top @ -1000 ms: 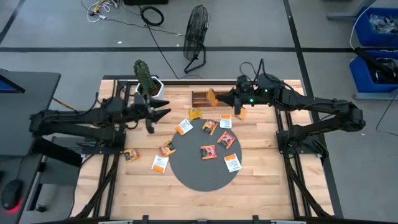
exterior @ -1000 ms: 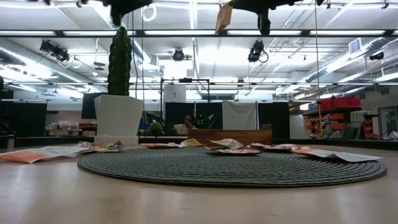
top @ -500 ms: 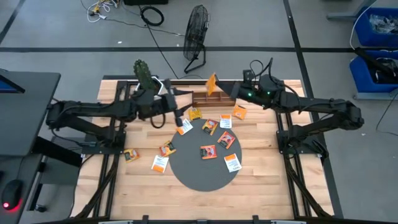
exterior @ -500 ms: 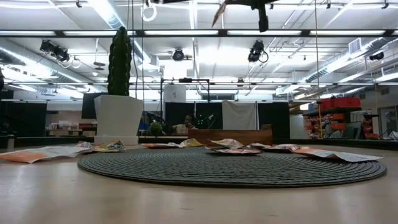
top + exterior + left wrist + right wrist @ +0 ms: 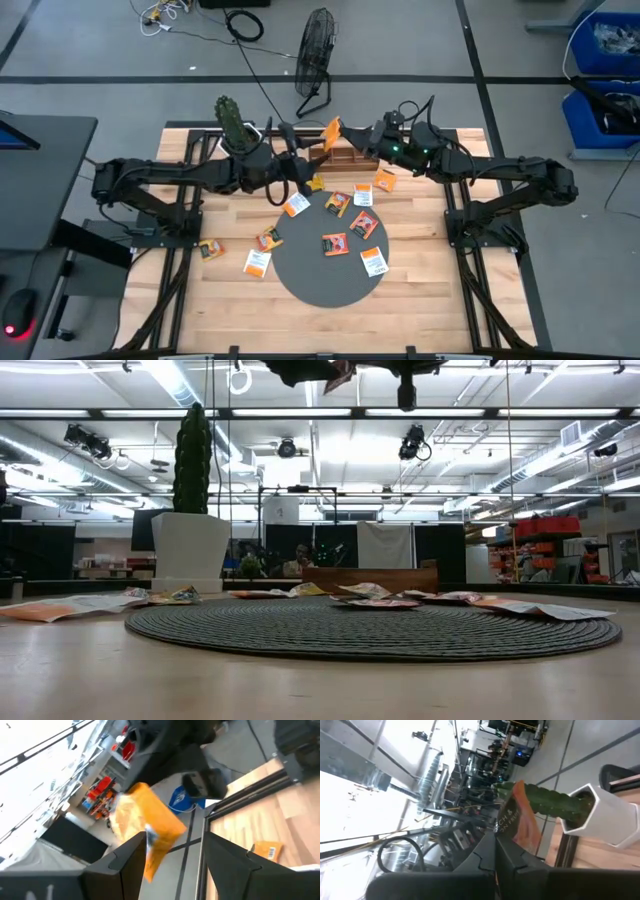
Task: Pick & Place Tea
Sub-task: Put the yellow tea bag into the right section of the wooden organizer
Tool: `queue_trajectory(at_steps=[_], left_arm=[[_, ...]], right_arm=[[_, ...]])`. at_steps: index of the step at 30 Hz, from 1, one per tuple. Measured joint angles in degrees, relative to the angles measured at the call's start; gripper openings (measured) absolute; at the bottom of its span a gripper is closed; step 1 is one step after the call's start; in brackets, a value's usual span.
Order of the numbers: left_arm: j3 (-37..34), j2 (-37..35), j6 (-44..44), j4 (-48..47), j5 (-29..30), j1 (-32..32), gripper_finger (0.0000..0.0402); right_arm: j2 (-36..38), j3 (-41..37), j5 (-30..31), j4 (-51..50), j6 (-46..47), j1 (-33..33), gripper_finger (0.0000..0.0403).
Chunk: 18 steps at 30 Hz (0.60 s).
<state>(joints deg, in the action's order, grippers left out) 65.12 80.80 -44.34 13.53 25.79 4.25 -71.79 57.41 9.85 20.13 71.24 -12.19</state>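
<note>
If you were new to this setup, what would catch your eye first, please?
The two arms meeting over the wooden tray at the table's far edge: the right end effector holds an orange sachet aloft, with the left end effector beside it. More sachets lie scattered over the round dark mat.

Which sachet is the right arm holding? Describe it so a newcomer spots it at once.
Start at the wooden tray on the table's far edge. Just above it, the right tool pinches an orange sachet in mid-air, with the left tool open close by. Every other sachet lies flat on the table or round mat; this one is airborne.
</note>
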Motion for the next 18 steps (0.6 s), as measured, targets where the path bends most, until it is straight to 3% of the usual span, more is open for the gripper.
queue_trajectory(at_steps=[4,13,18], left_arm=[[0.0,0.0,0.0,0.3,2.7,0.0,0.0202],[0.0,0.0,0.1,2.1,2.9,-0.8,0.0199],[0.0,0.0,0.2,2.9,2.9,-1.0,0.0167]], right_arm=[[0.0,0.0,-0.4,-0.1,0.8,0.3,0.0000],[0.0,0.0,-0.4,-0.4,2.2,0.4,0.0000],[0.0,0.0,-0.8,-0.4,2.5,0.4,0.0000]])
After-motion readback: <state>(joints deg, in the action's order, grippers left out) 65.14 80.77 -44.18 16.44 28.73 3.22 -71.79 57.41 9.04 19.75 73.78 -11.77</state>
